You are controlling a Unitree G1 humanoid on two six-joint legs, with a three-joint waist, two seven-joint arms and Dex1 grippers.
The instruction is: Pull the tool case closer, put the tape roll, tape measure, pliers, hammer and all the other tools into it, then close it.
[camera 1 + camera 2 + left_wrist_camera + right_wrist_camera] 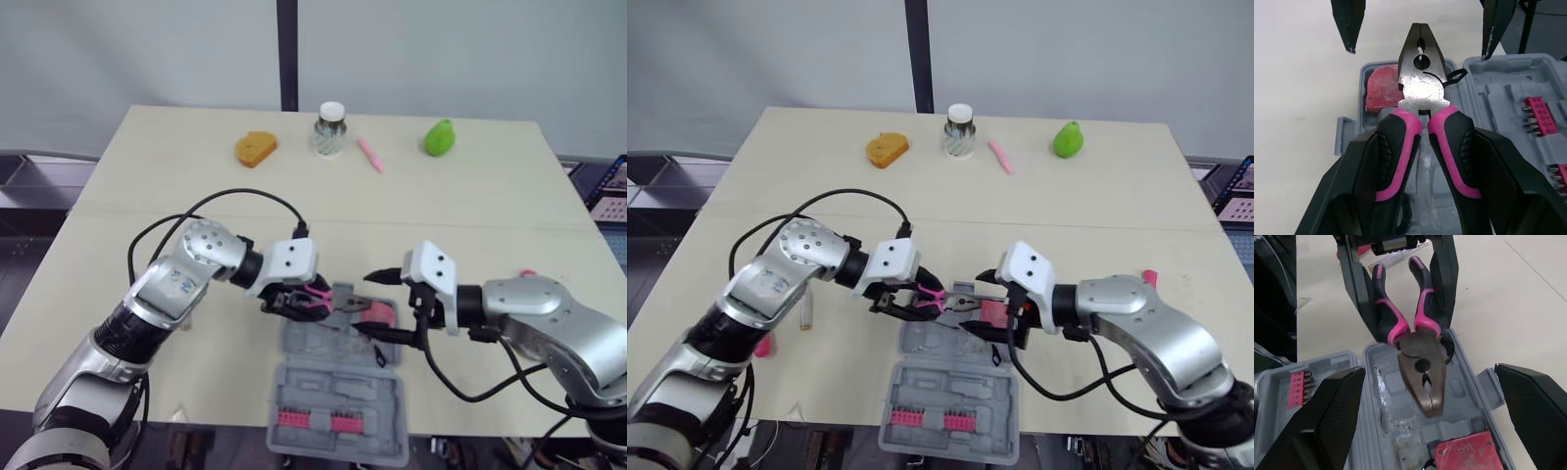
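We see the pale tabletop (pixel 490 196) stretching away beneath and beyond both claws. The grey tool case (pixel 333 387) lies open directly under them. Its tray half sits below the two claws, and its lid half is folded out on the near side of them.

The left claw (pixel 299 302) is clamped on the pliers (pixel 1422 83), its two black fingers pressing the pink and black handles together. The right claw (pixel 384 305) faces it from just beside. Its fingers are spread wide and hold nothing, one above and one below the line of the pliers.

The pliers reach out from the left claw toward the right one, nose shut. Their steel head hangs over the tray and comes up to the gap between the right claw's spread fingers. The head is well clear of the tray.

A red tool (pixel 1469 453) sits in the tray end under the right claw, just past the pliers' nose. Two pink bit strips (pixel 312 421) sit in the lid half, on the near side of both claws.

Well apart from both claws, along the far side of the tabletop, stand an orange wedge (pixel 255 149), a small jar (pixel 331 129), a pink pen (pixel 370 154) and a green fruit shape (pixel 439 138).
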